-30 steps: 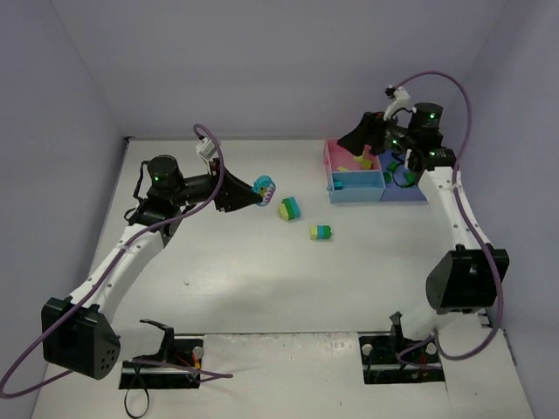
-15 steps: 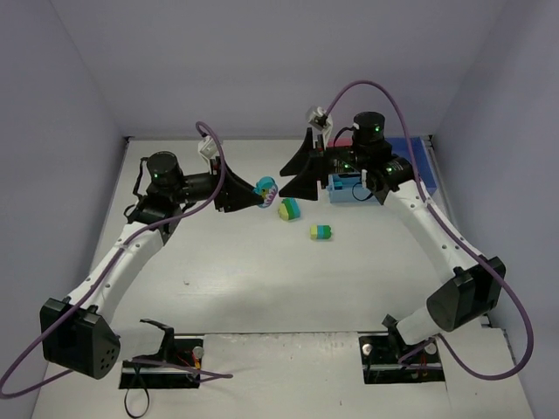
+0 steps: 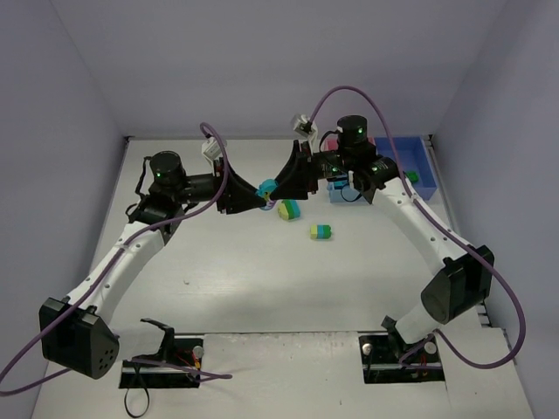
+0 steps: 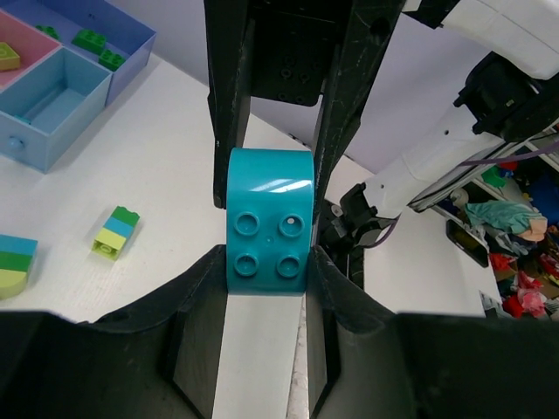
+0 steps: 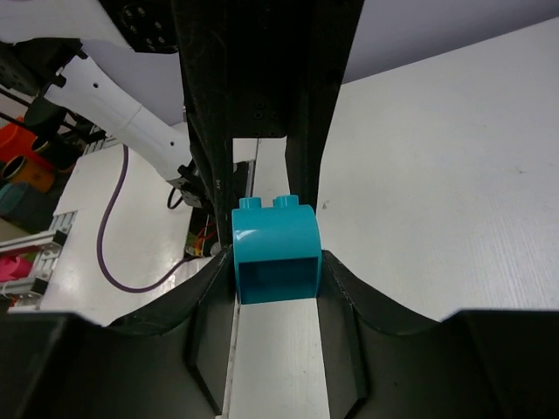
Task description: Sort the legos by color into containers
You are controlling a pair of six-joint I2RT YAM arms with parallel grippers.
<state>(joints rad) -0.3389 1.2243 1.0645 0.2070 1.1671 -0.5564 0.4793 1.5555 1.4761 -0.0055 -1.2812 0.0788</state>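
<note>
a white table (image 3: 262, 279) boxed in by plain lavender walls. above it, near the middle of the far half, the left gripper (image 4: 266, 262) is clenched on a cyan brick (image 4: 269, 218), its two fingers pressed against the brick's lower sides with the four studs facing its camera. the right gripper (image 5: 276, 271) grasps the same brick from the opposite end, its fingers flat against both sides with the hollow underside towards its own camera. in the top view the two grippers meet nose to nose with the brick held off the table between them. just beyond them on the table lies a three-colour piece (image 3: 289, 209), yellow-green, green and cyan, and a little nearer the arm bases a striped piece (image 3: 320, 231) in yellow-green, cyan and green. to the right stand the joined containers: the light blue tray (image 4: 52, 100), the pink tray (image 4: 22, 52) holding a yellow-green brick (image 4: 7, 57), and the darker blue tray (image 4: 131, 30) with green bricks (image 4: 90, 39) inside.
</note>
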